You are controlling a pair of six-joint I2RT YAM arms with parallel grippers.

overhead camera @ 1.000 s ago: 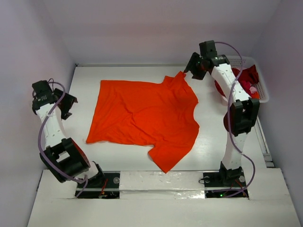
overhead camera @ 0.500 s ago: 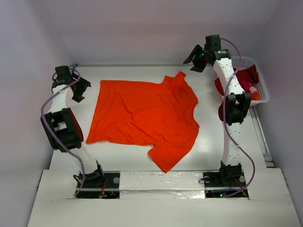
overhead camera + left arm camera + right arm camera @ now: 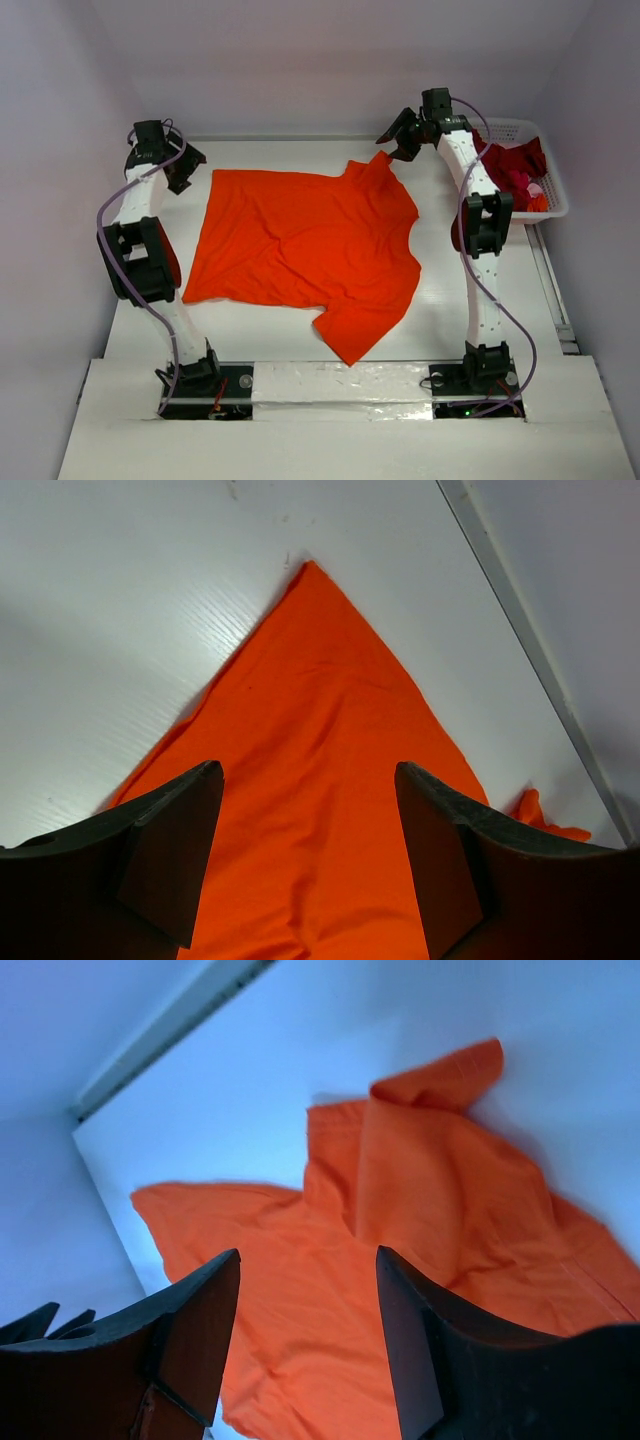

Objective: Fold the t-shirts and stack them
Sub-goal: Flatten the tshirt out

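orange t-shirt (image 3: pixel 305 250) lies flat but wrinkled mid-table, hem toward the left edge, one sleeve at the far edge; dark red shirts (image 3: pixel 515 165) heaped in basket (image 3: pixel 556 205) at the far right corner; left gripper (image 3: pixel 305 850) spread wide over the far hem corner; right gripper (image 3: pixel 305 1345) spread wide over the far sleeve (neither seems to touch cloth); step looks like lining up the first fold; next, probably drop, pinch both points, carry toward the near edge
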